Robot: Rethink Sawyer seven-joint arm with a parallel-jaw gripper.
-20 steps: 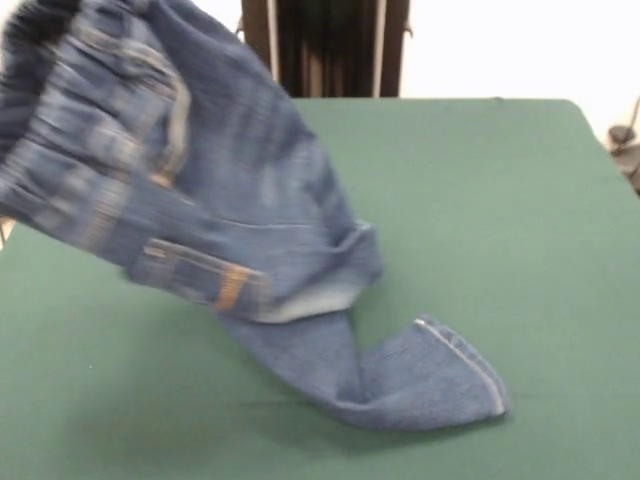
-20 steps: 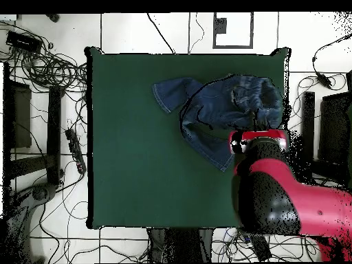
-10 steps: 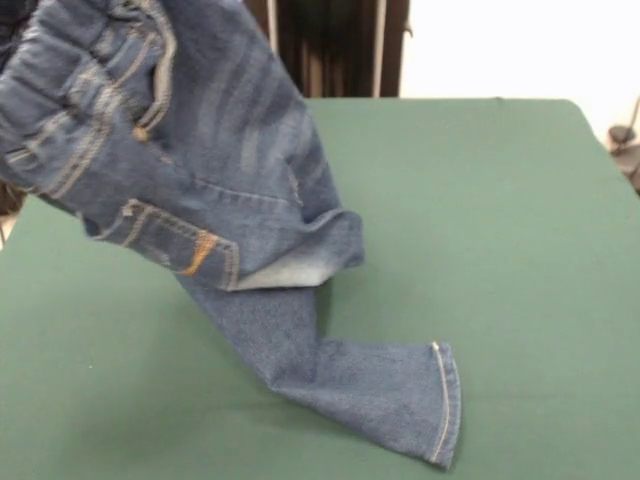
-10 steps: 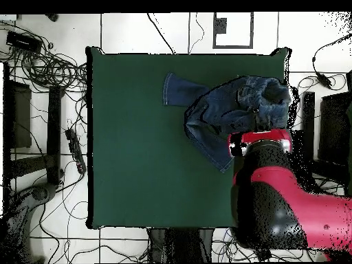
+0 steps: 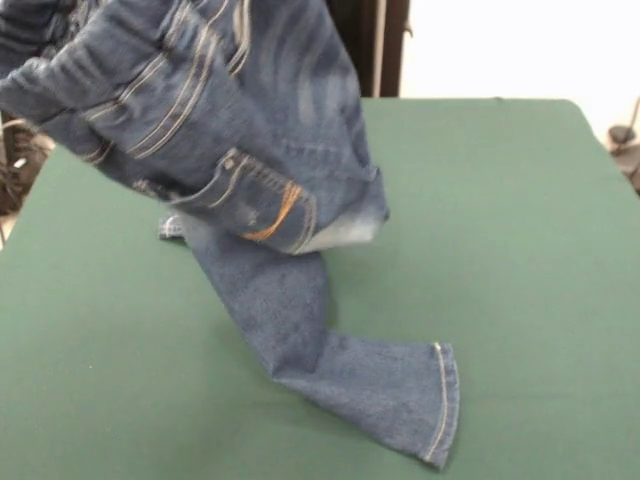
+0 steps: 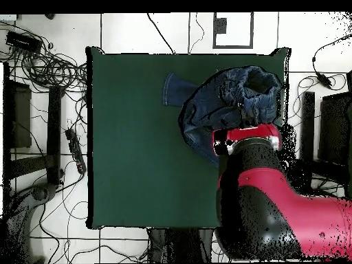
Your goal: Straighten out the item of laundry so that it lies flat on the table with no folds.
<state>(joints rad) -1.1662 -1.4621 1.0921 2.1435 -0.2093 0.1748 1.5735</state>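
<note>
Jeans (image 5: 270, 200) now hang higher and more toward the frame's centre than a moment ago, one leg flat on the table (image 5: 520, 220), so you are unfolding them; jaws hidden, cannot tell.

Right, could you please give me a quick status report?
Pincer hidden, state unknown. Blue denim jeans hoisted, bunched; one leg trailing on dark green table. Nothing in the way.

Faded blue denim jeans (image 5: 270, 190), coarse matt cloth with tan stitching. Dark green table (image 5: 520, 260), matt and felt-like. Glossy red and black arm (image 6: 275, 199), smooth.
</note>
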